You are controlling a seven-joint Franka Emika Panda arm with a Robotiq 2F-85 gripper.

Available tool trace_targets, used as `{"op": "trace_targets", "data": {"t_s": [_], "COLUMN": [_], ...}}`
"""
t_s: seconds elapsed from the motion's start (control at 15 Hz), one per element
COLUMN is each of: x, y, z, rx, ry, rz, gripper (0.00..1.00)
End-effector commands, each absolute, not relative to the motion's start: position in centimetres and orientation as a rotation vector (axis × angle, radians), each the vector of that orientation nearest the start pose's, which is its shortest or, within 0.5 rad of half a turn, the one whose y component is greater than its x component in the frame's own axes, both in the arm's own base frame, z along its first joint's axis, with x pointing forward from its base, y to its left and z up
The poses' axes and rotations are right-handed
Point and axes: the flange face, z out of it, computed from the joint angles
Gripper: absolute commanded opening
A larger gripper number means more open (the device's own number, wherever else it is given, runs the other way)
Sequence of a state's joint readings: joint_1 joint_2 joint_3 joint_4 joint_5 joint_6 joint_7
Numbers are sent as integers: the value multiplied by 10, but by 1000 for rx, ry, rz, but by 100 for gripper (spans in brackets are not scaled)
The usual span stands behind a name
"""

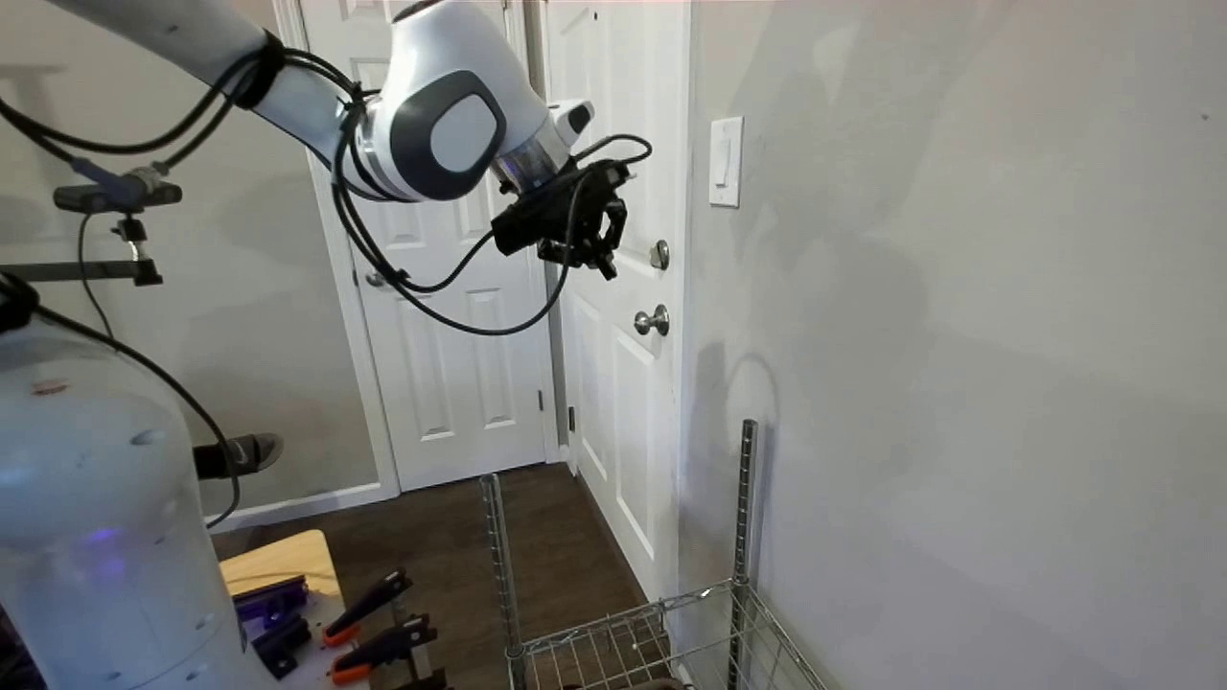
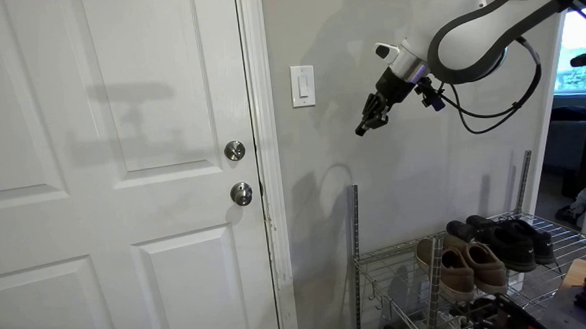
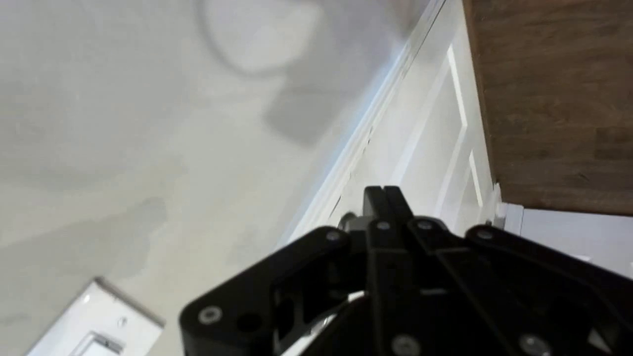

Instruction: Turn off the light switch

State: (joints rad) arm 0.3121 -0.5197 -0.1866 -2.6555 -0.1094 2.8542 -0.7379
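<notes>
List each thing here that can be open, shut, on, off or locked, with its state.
White rectangular light switch: untouched; on or off, cannot tell.
White panelled door beside it: closed.
Second white panelled door: closed.
Round silver metal deadbolt: locked or not, cannot tell.
Black jaws: shut, nothing between them.

Words and numbers: none can be read.
Black shoes (image 2: 515, 245): in an exterior view, a small pale tick shape shows on the side, swoosh-like in form; too tiny to name a brand for certain.
White robot base (image 1: 105, 479): in an exterior view, a small reddish patch (image 1: 50, 387) sits near the top; whether it is a label or a plain mark cannot be told.
Dark shoe-like thing (image 1: 257, 454): seen just beside that base, a faint pale curve on it, too blurred to name.
</notes>
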Motion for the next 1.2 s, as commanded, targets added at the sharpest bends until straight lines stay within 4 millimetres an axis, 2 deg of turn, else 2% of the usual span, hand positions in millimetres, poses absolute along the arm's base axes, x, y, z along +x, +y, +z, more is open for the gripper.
{"op": "trace_targets", "data": {"t_s": [0.0, 0.27, 0.47, 0.53, 0.6, 0.8, 1.0, 1.13], "x": [440, 449, 454, 460, 465, 485, 504, 511], "y": [86, 116, 120, 111, 109, 91, 75, 69], "z": [491, 500, 513, 544, 546, 571, 575, 567], "rx": [-2622, -2415, -2291, -2275, -2267, -2260, -2297, -2326], "ry": [-1484, -1471, -1413, -1409, -1415, -1357, -1286, -1251], "rz": [-1406, -1741, -1944, -1963, -1977, -2044, -2053, -2027], "gripper": [3, 2, 3, 3, 2, 2, 2, 2]}}
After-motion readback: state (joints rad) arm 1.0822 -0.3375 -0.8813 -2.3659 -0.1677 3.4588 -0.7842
